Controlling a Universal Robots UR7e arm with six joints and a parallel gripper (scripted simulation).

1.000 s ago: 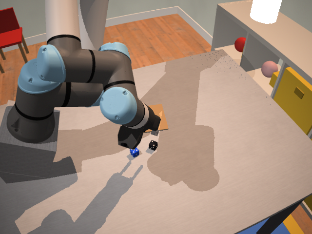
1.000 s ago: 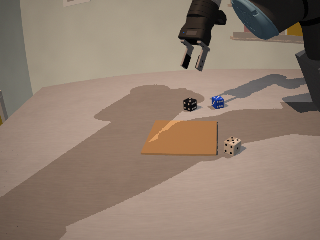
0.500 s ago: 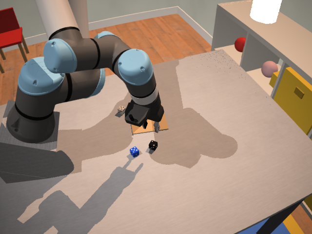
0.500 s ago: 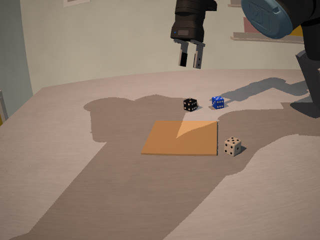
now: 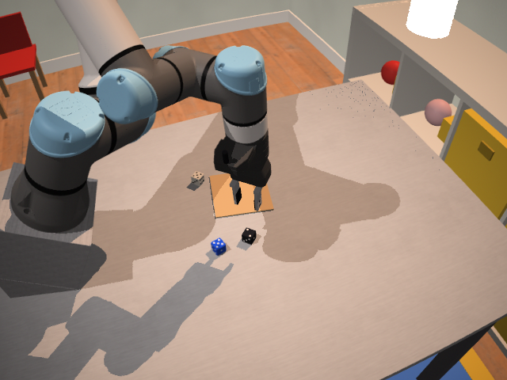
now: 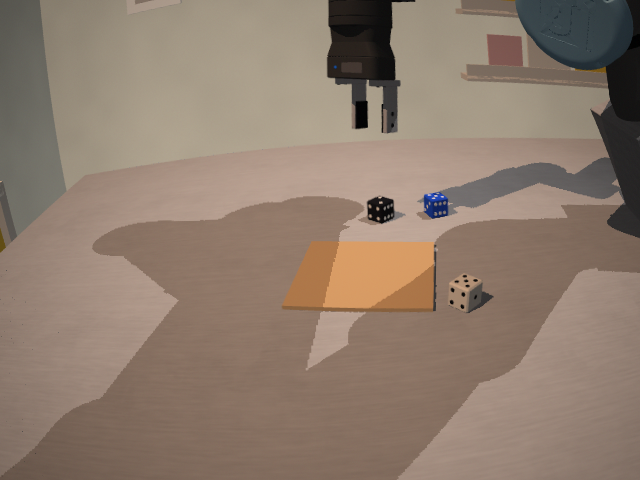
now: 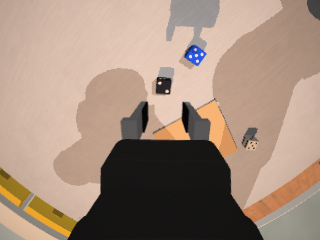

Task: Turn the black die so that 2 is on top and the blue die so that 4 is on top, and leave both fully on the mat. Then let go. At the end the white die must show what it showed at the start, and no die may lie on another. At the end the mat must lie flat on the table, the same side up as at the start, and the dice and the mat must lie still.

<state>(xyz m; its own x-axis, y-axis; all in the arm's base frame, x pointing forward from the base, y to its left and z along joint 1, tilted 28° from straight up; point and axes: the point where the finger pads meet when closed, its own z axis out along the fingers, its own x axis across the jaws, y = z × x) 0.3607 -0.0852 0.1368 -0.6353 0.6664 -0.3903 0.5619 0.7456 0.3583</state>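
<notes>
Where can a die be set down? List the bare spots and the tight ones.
Bare: the orange mat; nothing lies on it. Tight: its right edge beside the white die, and the strip beyond its far edge holding the black die and blue die.

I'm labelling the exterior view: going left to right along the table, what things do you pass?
Orange mat → black die → blue die → white die. The open claw hangs above, left of the black die.
</notes>
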